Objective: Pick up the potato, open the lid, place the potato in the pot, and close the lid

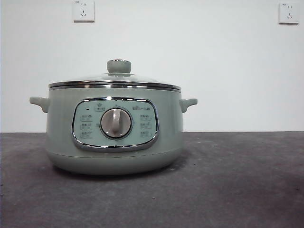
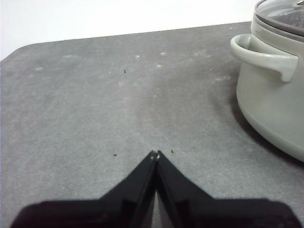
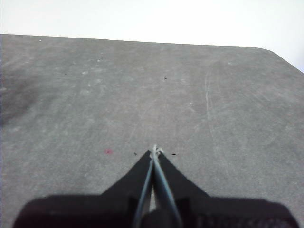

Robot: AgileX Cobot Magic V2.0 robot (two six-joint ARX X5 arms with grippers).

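The pale sage-green pot [image 1: 114,137] stands on the dark grey table, left of centre in the front view, with its dial facing me. The glass lid [image 1: 116,80] with a pale-green knob sits shut on it. The potato is out of view in every frame. My left gripper [image 2: 156,154] is shut and empty above the bare table, with the pot [image 2: 273,95] and one side handle off to its side. My right gripper [image 3: 155,151] is shut and empty over bare table, with no object near it. Neither arm shows in the front view.
The dark grey table [image 1: 237,180] ends at a white wall with two sockets [image 1: 83,10]. The table's rounded corners show in both wrist views. A small red speck [image 3: 109,151] lies on the table near my right gripper.
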